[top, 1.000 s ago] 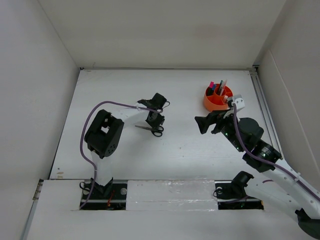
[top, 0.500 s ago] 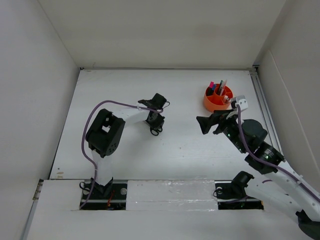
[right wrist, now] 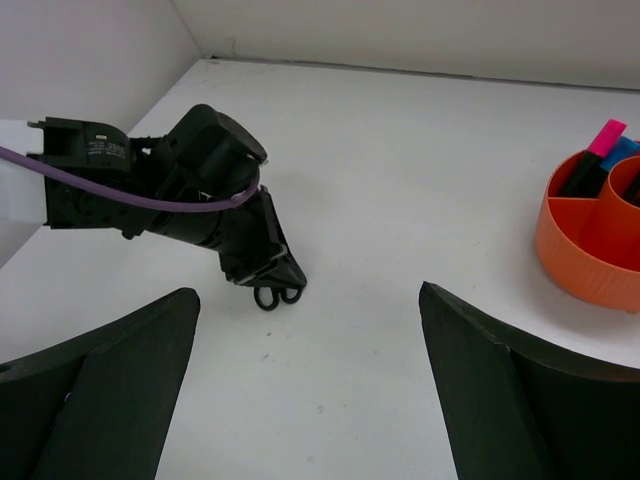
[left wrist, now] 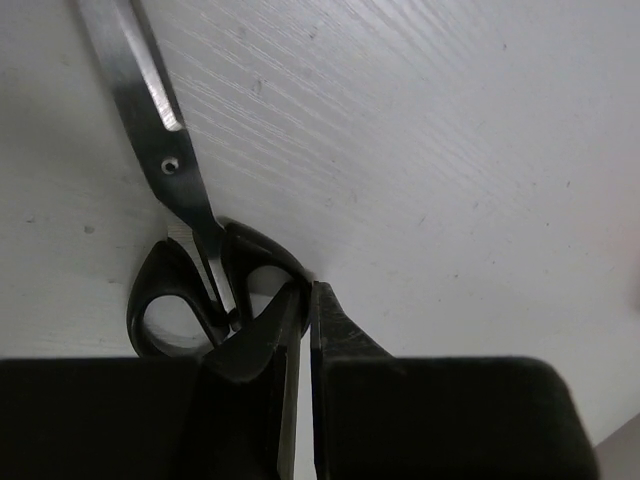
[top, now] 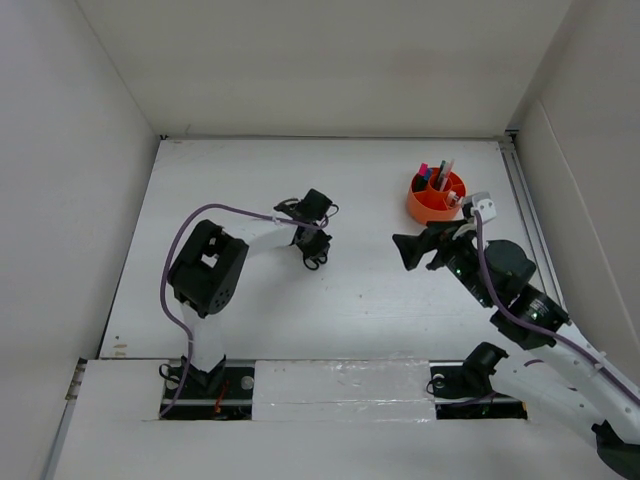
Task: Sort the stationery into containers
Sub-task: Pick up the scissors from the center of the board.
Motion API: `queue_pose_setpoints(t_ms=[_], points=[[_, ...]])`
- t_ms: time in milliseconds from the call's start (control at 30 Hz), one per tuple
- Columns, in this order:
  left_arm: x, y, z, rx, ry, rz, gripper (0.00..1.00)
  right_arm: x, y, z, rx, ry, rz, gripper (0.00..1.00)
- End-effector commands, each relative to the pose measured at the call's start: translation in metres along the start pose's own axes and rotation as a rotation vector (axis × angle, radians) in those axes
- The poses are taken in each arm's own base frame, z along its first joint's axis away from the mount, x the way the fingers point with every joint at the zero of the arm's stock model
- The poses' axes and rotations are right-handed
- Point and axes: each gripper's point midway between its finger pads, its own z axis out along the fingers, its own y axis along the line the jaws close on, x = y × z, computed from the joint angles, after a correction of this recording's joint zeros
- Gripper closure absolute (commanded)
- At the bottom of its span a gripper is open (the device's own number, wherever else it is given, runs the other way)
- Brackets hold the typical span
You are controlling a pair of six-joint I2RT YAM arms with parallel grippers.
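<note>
The black-handled scissors (left wrist: 168,170) lie flat on the white table, blades pointing away from my left wrist camera. My left gripper (left wrist: 305,290) is down on them, its jaws shut to a thin slit on the rim of one handle ring. In the top view the left gripper (top: 311,248) covers the blades and only the handle rings (top: 315,263) show. The scissors' rings also show in the right wrist view (right wrist: 275,296). My right gripper (right wrist: 310,300) is open and empty, held above the table right of the scissors (top: 412,249). The orange pot (top: 437,197) stands at the back right.
The pot (right wrist: 590,240) holds a pink-capped marker (right wrist: 605,135), a blue-capped marker (right wrist: 625,150) and pens. White walls close in the table on the left, back and right. The left arm's purple cable (top: 215,210) loops over the table's left half.
My left gripper has come down over the scissors and closed on a handle ring; the blade that showed to its left is now covered. My right gripper has drifted slightly.
</note>
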Motion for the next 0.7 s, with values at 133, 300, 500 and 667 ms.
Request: queue_pose_setpoints(t_ms=[133, 300, 500, 667], points=[[0.009, -0.002, -0.032, 0.018, -0.169, 0.307, 1.0, 0.0, -0.009, 0.007, 0.026, -0.028, 0.075, 0.05], [0.004, -0.02, -0.085, 0.147, -0.304, 0.432, 1.0, 0.002, -0.019, 0.015, -0.004, -0.068, 0.148, 0.06], [0.002, -0.009, -0.12, 0.303, -0.374, 0.478, 1.0, 0.001, -0.021, 0.023, -0.046, -0.079, 0.177, 0.07], [0.013, -0.002, -0.117, 0.326, -0.341, 0.515, 1.0, 0.014, -0.021, 0.038, -0.065, -0.026, 0.196, 0.07]])
